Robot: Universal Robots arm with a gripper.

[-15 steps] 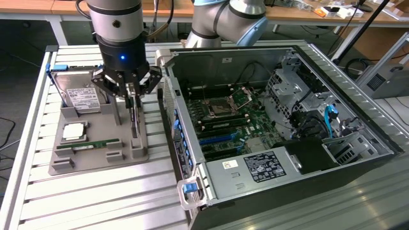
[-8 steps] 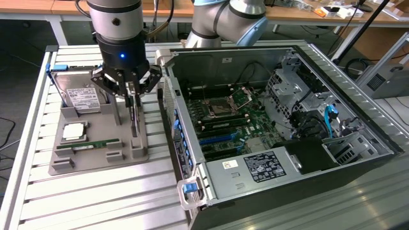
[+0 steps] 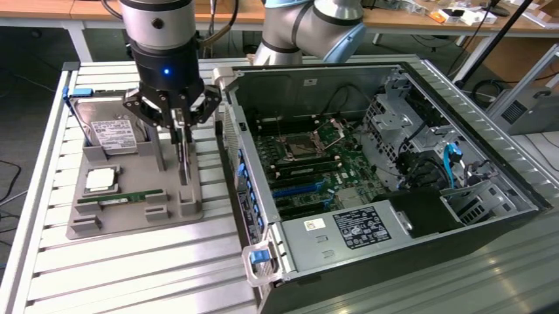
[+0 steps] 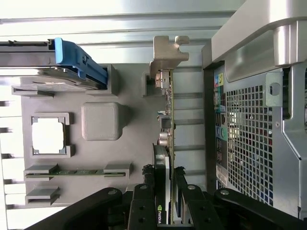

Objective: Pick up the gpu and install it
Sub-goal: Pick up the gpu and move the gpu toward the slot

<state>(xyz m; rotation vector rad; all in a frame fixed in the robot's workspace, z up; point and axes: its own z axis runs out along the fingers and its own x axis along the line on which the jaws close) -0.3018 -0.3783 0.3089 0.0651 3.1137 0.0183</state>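
Observation:
The gpu [image 3: 183, 160] stands on edge, thin and dark, over the right side of the grey holder tray [image 3: 179, 212]. My gripper [image 3: 180, 127] comes down from above and is shut on the card's upper edge, one finger on each face. In the wrist view the gpu [image 4: 165, 124] runs edge-on away from the gripper [image 4: 164, 194], with its silver end bracket [image 4: 168, 50] at the far end. Whether the card's lower edge still rests in the tray I cannot tell.
The tray also holds a silver hard drive [image 3: 114, 134] with blue rails, a square processor [image 3: 101, 178] and a green RAM stick [image 3: 122, 196]. On the exterior view's right lies the open computer case [image 3: 489, 176], showing its motherboard [image 3: 306, 157] and power supply [image 3: 349, 229].

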